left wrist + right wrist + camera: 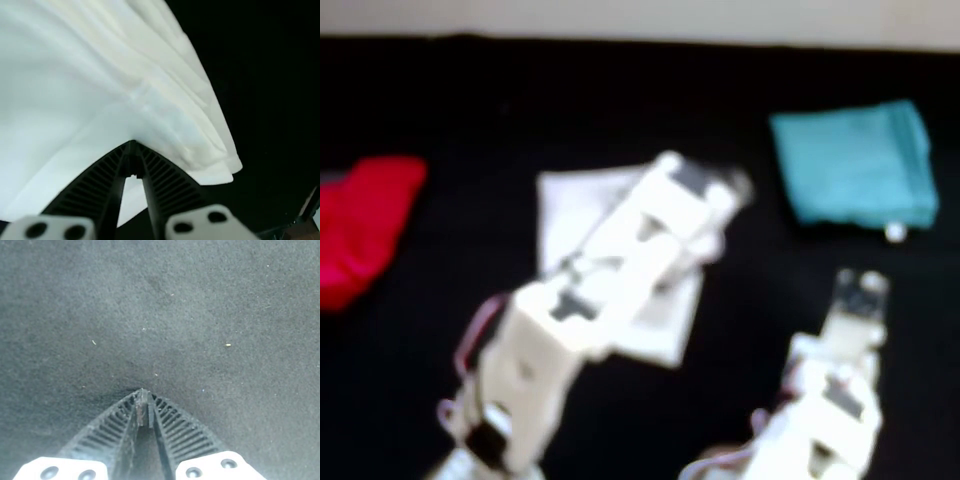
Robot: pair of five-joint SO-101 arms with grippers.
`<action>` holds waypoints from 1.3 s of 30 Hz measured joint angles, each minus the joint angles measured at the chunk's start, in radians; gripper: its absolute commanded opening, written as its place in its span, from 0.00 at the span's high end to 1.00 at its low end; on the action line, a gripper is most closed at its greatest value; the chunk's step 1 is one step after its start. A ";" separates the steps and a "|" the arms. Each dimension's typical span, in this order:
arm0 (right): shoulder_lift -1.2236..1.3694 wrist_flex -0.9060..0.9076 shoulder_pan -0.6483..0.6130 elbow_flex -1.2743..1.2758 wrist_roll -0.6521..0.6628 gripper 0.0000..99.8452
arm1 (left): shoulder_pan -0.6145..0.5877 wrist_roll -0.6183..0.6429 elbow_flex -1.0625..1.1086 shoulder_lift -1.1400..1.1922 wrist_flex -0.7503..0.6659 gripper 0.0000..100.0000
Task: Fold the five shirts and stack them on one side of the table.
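A white shirt (570, 215) lies partly folded in the middle of the black table (470, 100). My left arm stretches over it, and my left gripper (725, 190) sits at its far right corner. In the left wrist view the left gripper (132, 146) is shut, with its tips pinched into the white shirt (75, 90), whose layered edges (210, 130) lie beside them. My right gripper (860, 285) rests on the table near the front right. It is shut (143, 401) over bare black table (200, 315) and holds nothing.
A folded teal shirt (855, 165) lies at the back right, just beyond my right gripper. A red shirt (365, 225) lies bunched at the left edge. The pale far edge of the table (640, 20) runs along the back.
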 measured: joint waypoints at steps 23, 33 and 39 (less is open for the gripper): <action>0.000 0.000 0.000 0.000 -0.002 0.99 | -0.427 0.000 0.072 -0.448 0.066 0.99; 0.000 0.000 0.000 0.000 -0.002 0.99 | -0.427 0.000 0.195 -0.315 -0.101 0.96; 0.000 0.000 0.000 0.000 -0.002 0.99 | -0.216 0.000 0.109 -0.272 -0.109 0.77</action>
